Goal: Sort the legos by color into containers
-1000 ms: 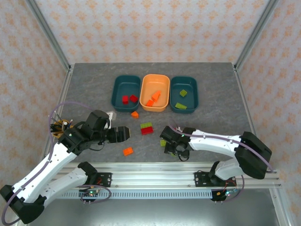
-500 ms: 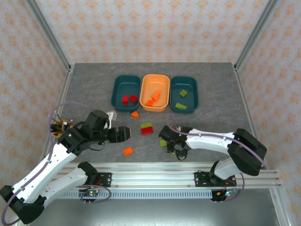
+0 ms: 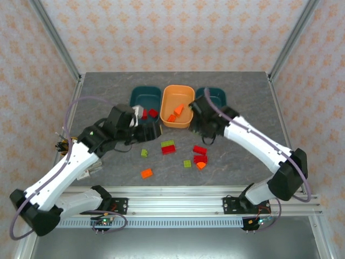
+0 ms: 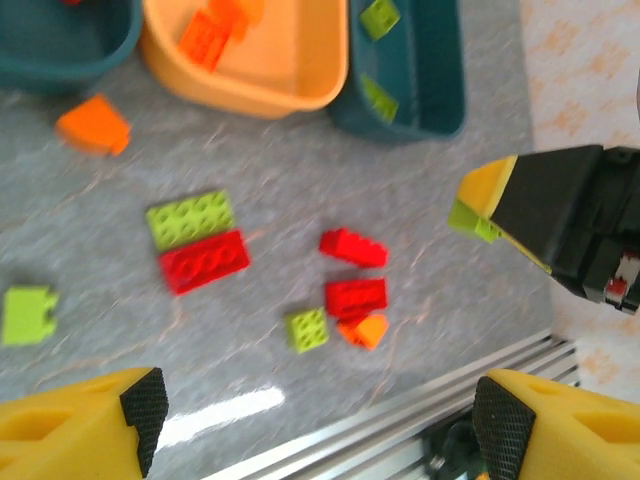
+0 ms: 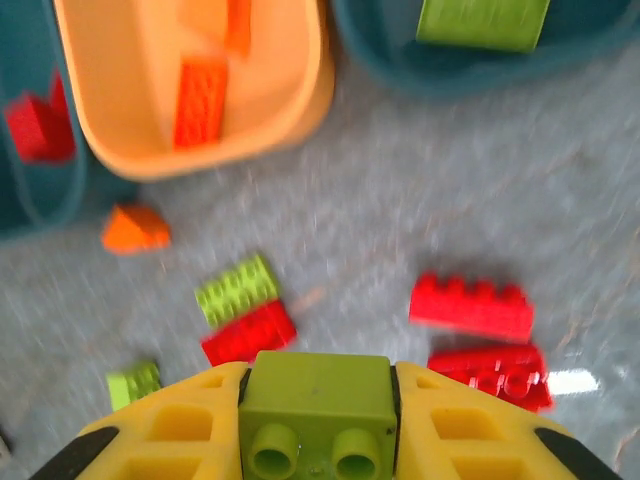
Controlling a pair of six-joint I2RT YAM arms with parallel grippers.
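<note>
Top view: three trays stand in a row at the far side of the tabletop (image 3: 108, 97). The left teal tray (image 3: 146, 99) holds reds and the orange tray (image 3: 172, 96) holds oranges. The right teal tray (image 3: 216, 94) is partly under your right arm. Your right fingers (image 3: 205, 129) hang just before the gap between the orange and right teal trays. Your left fingers (image 3: 144, 131) sit at the near rim of the left teal tray. Loose bricks (image 3: 168, 147) of all three colours lie scattered between the arms, so the sort looks about half done. Left wrist view: the left fingers (image 4: 90, 425) stand wide apart with nothing between them, above the loose bricks (image 4: 205, 260); likely you are set for the next pick. At the right edge, the right fingers (image 4: 540, 215) carry a green brick (image 4: 468, 215) at their tip, clear of the tabletop. Right wrist view: the green brick (image 5: 315, 405) is clamped tight between the yellow fingers (image 5: 170, 435), studs toward the camera. That is a square side grip, so it should release cleanly. The right teal tray (image 5: 400, 50) lies ahead to the right with a green slab (image 5: 483, 20) inside, which marks it as green's home. The orange tray (image 5: 300, 100) is as near, so carry well past its rim before you let go.
</note>
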